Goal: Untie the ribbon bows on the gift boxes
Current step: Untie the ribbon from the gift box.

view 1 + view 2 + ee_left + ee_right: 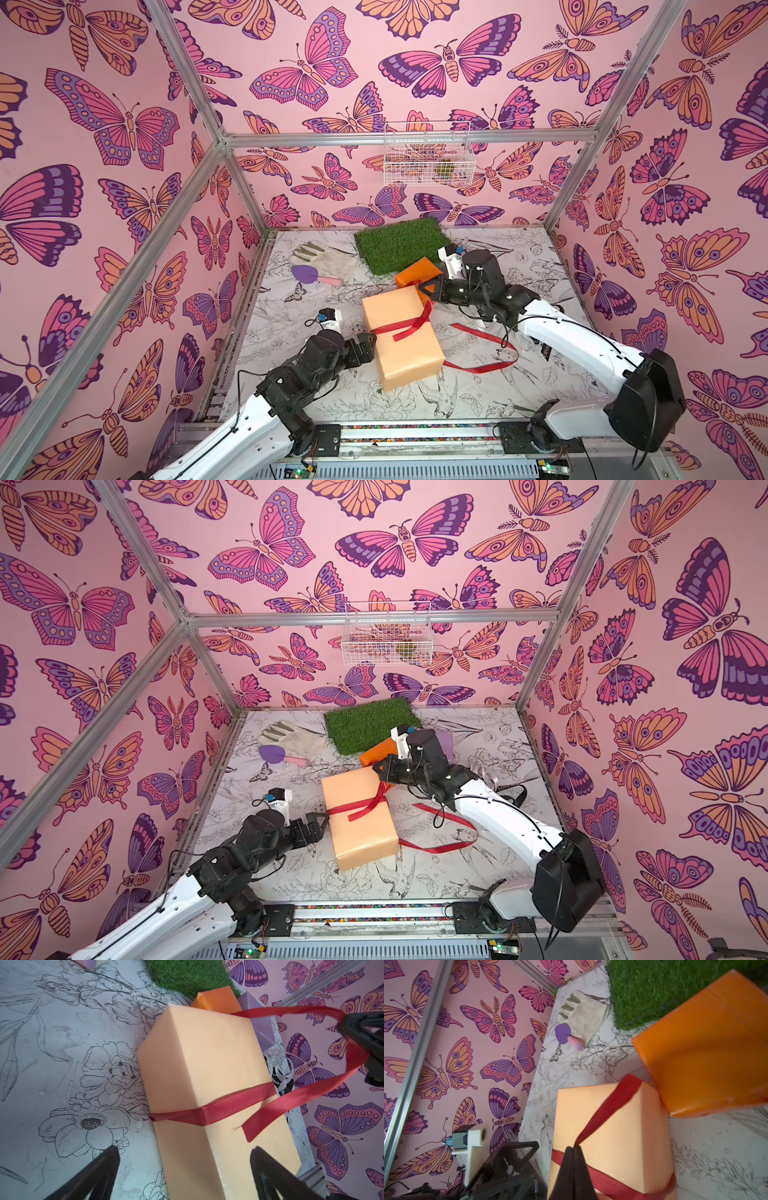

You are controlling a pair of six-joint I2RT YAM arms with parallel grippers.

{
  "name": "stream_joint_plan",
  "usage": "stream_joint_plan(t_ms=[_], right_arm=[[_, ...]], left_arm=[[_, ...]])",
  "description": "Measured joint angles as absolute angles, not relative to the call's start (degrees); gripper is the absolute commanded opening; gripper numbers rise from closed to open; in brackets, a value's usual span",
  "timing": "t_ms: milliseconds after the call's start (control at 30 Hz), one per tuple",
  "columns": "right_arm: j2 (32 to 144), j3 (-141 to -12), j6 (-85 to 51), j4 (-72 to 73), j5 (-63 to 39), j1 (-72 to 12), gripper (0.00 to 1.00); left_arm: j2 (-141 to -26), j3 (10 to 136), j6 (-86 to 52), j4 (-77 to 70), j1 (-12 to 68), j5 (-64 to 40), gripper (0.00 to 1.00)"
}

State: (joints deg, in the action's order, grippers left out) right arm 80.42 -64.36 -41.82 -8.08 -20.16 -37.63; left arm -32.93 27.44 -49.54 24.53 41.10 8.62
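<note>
centrally, the peach box [401,336] was laid flat on the table [519,399]. the red ribbon [409,325] was wound once across the box's middle as a band. a long tail was trailed in a loop over the table on the side of the box facing the right arm.

the right claw [573,1148] was clenched on a strand of the red ribbon above the box's far end. from the pinch, one run was led to the box's far edge, and the other was led down to a cut tail lying on the top face.

the left claw [185,1148] was held released, jaws spread wide, just beside the box's long side at the band. whether it touched the box could not be told.

the orange box [415,270] was set just beyond the peach box's far end, with the turf [399,245] behind it. the lilac box [261,1028] was seen beside the orange one, partly hidden by the right arm in both top views.

a pale ribbon [490,780] and a black ribbon [545,353] were left loose on the table, past the red loop. a glove [328,259] and a trowel [307,274] were laid well apart from the box, off its far corner on the left arm's side.
</note>
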Motion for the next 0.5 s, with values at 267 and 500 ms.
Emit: stream_joint_plan(t_ms=[267, 500], right_arm=[[96.1, -81.9, -37.6, -11.6, -19.8, -41.6, 0.0], [113.4, -103.4, -36.6, -14.9, -17.0, -41.5, 0.04]], left_arm=[[-30.7, 26.7, -51.4, 25.8, 39.4, 8.9, 1.0], [-35.5, 27.0, -51.2, 25.8, 39.3, 6.9, 1.0]])
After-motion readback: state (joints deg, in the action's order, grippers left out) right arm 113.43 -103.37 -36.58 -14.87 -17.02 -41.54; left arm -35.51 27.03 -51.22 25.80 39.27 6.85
